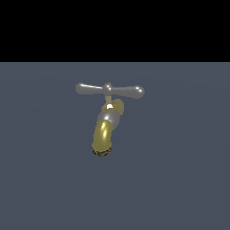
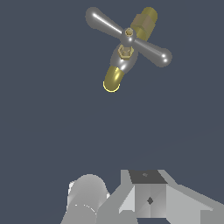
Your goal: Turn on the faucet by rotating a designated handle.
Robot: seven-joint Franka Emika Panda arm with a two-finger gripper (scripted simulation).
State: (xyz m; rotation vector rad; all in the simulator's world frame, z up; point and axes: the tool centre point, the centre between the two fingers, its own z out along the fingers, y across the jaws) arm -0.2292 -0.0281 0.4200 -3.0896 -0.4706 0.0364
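Note:
The faucet stands on the dark grey floor in the middle of the exterior view, its curved gold-brass spout bending down to a dark grainy nozzle tip below a silver collar. On top lies the handle, a glossy grey crossbar with two bulb-ended arms and a small brass hub. The wrist view looks down on the faucet from some way off, with the handle lying as a slanted bar across it. Neither view shows any gripper fingers, and nothing touches the handle.
Grey robot parts fill the lower edge of the wrist view: a rounded cylinder and a blocky housing. Flat dark grey floor surrounds the faucet.

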